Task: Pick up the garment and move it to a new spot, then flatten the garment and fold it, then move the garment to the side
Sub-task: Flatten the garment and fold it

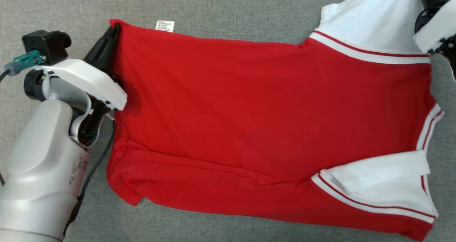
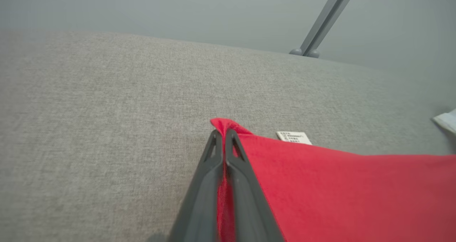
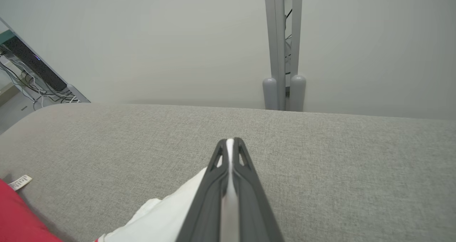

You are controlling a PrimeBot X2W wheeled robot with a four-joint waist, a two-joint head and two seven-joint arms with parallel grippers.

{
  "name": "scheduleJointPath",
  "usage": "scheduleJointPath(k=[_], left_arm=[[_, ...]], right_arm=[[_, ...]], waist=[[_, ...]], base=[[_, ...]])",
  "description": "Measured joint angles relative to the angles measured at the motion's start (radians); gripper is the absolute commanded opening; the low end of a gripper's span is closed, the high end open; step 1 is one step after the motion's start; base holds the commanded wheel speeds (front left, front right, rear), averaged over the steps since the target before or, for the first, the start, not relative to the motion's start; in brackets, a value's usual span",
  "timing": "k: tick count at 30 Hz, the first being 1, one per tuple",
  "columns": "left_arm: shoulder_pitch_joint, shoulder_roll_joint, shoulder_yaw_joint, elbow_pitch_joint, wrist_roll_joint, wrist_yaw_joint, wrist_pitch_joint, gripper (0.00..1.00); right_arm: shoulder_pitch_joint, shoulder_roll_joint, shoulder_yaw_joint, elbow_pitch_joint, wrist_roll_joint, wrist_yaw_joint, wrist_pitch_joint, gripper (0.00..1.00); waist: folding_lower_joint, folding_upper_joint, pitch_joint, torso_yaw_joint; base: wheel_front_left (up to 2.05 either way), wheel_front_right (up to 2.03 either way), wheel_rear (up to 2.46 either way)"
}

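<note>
Between the left fingers (image 2: 206,185), pressed fully together, sits the red corner of the garment (image 1: 270,106); the right fingers (image 3: 249,192), likewise closed, pinch its white sleeve. From there it spreads across the grey table (image 1: 221,7), 2 white sleeves toward the robot's right.

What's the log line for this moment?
left end effector: shut on red corner of shirt | right end effector: shut on white sleeve | shirt: spread on grey surface

The head camera looked steeply down on the red-and-white shirt (image 1: 249,110); both wrist cameras skimmed low along their fingers (image 2: 203,192), sharing its care label (image 2: 294,137).
</note>
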Motion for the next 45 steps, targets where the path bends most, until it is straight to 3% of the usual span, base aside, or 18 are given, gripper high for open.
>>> scheduleJointPath(k=[10, 19, 28, 40, 45], left_arm=[[0.167, 0.076, 0.034, -0.220, -0.020, 0.053, 0.013, 0.00], [0.411, 0.109, 0.059, -0.453, -0.056, 0.135, 0.037, 0.00], [0.586, 0.117, 0.090, -0.576, -0.088, 0.204, 0.037, 0.00], [0.704, 0.137, 0.122, -0.631, -0.126, 0.233, 0.037, 0.00], [0.753, 0.106, 0.121, -0.621, -0.160, 0.240, 0.031, 0.00]], right_arm=[[0.274, -0.005, -0.082, -0.244, 0.073, 0.000, -0.088, 0.00], [0.597, 0.059, -0.155, -0.442, 0.077, 0.000, -0.189, 0.00], [0.814, 0.142, -0.212, -0.495, 0.055, 0.000, -0.214, 0.00], [1.006, 0.230, -0.256, -0.546, 0.025, 0.000, -0.203, 0.00], [1.043, 0.251, -0.246, -0.535, -0.007, 0.000, -0.194, 0.00]], waist=[[0.0000, 0.0000, -0.077, -0.032], [0.0000, 0.0000, -0.147, -0.070], [0.0000, 0.0000, -0.194, -0.096], [0.0000, 0.0000, -0.227, -0.106], [0.0000, 0.0000, -0.241, -0.115]], base=[[0.00, 0.00, 0.00], [0.00, 0.00, 0.00], [0.00, 0.00, 0.00], [0.00, 0.00, 0.00], [0.00, 0.00, 0.00]])
